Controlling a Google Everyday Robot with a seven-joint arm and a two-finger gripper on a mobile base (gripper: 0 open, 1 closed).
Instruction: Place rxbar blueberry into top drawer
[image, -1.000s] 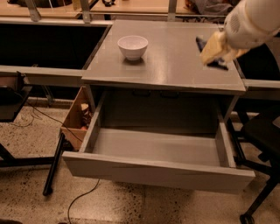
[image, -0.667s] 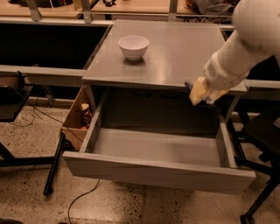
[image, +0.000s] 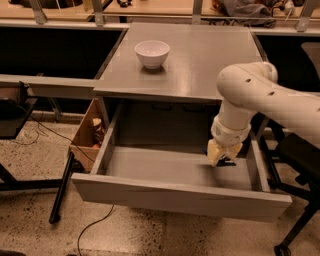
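The top drawer (image: 180, 198) is pulled wide open below the grey table (image: 210, 60). My gripper (image: 220, 159) hangs on the white arm, low inside the drawer at its right side, just above the drawer floor. It is shut on the rxbar blueberry (image: 228, 163), of which only a dark edge shows under the fingertips. Whether the bar touches the drawer floor cannot be told.
A white bowl (image: 152, 53) stands on the table at the back left. A cardboard box (image: 89, 132) sits on the floor left of the drawer. A black chair (image: 300, 155) stands at the right. A cable (image: 95, 227) lies on the floor in front.
My gripper has carried the bar from the table's right side, over the front edge and down into the open drawer.
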